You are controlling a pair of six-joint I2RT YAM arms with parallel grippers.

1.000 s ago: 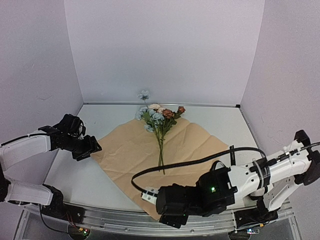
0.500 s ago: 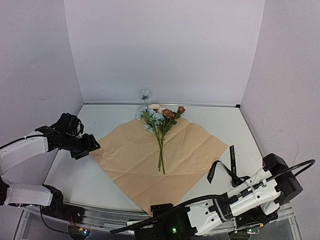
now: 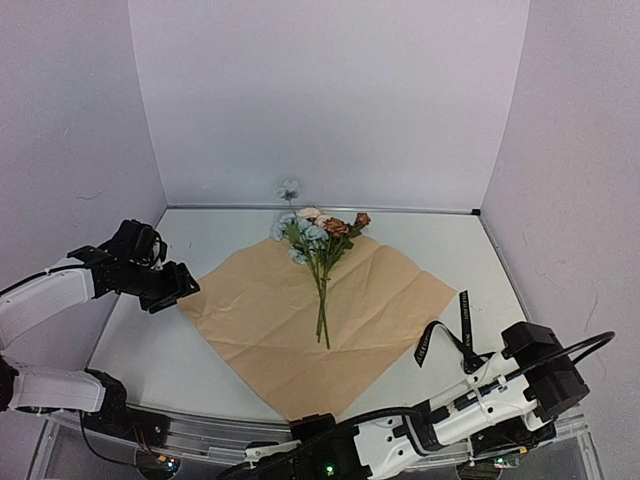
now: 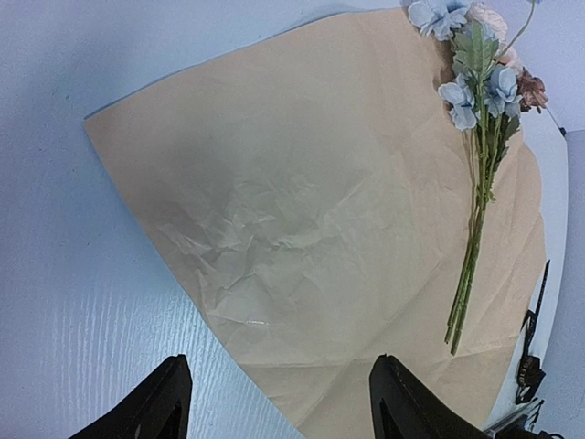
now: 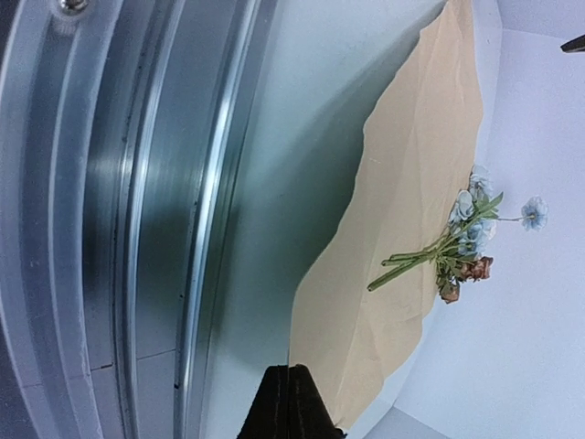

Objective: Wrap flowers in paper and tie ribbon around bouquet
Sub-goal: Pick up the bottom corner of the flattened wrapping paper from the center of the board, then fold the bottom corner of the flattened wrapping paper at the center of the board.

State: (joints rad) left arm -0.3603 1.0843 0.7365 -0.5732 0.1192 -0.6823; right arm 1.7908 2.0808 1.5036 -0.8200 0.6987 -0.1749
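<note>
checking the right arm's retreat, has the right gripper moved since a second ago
Yes. The right gripper has pulled back to the metal rail along the near edge.

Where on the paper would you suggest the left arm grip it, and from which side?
The paper is a diamond with its near corner held up in the right gripper, so probably its left corner, from the left: it is bare and nearest the open left gripper, while the flowers lie along the middle.
</note>
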